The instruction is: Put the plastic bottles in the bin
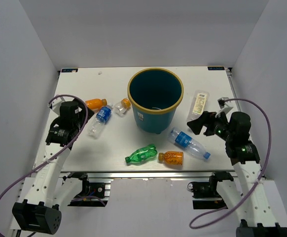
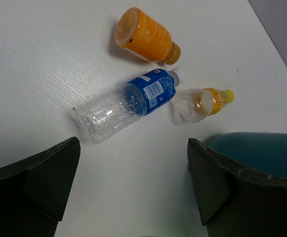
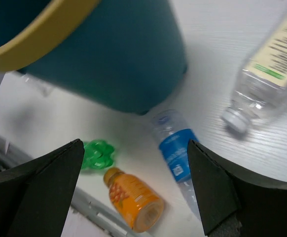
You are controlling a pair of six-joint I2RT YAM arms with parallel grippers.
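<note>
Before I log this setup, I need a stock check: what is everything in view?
bin: one, teal with a yellow rim, upright at mid-table
orange bottles: two, orange, one far left of the bin, one at the near edge
blue-label bottles: two, clear, one to the bin's left, one on its near right
small yellow-capped bottle: one, clear, just left of the bin
green bottle: one, green, in front of the bin
pale-label bottle: one, clear, right of the bin
table: one, white
left gripper: one, black, open above the left bottles
right gripper: one, black, open to the bin's right
</note>
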